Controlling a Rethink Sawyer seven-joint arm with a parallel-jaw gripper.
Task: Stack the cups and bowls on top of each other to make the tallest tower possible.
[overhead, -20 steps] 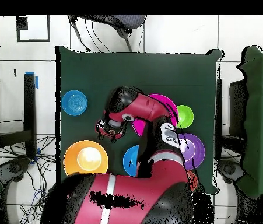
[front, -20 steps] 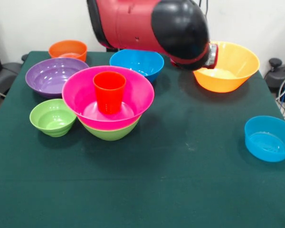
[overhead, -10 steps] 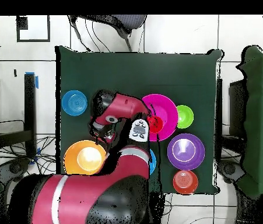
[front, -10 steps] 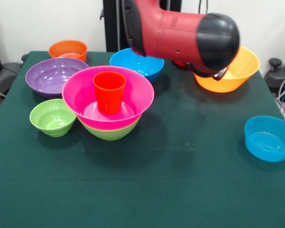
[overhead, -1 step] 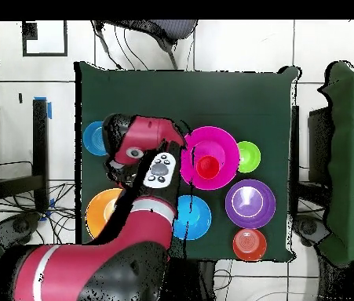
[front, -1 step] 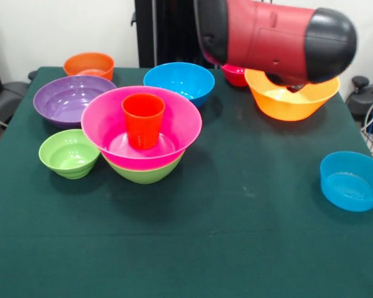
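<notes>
Your gripper is hanging over the large orange bowl at the far side of the tabletop, well apart from the tower. The arm's head is hiding it almost entirely, so you cannot tell whether it is clenched or released. The orange cup is standing upright, mouth up, inside the pink bowl, which is nesting in the green bowl.

my arm: above large orange bowl | tower: orange cup in pink bowl, nested in green bowl | small green bowl just beside | purple bowl, blue bowl behind | small blue bowl well apart
</notes>
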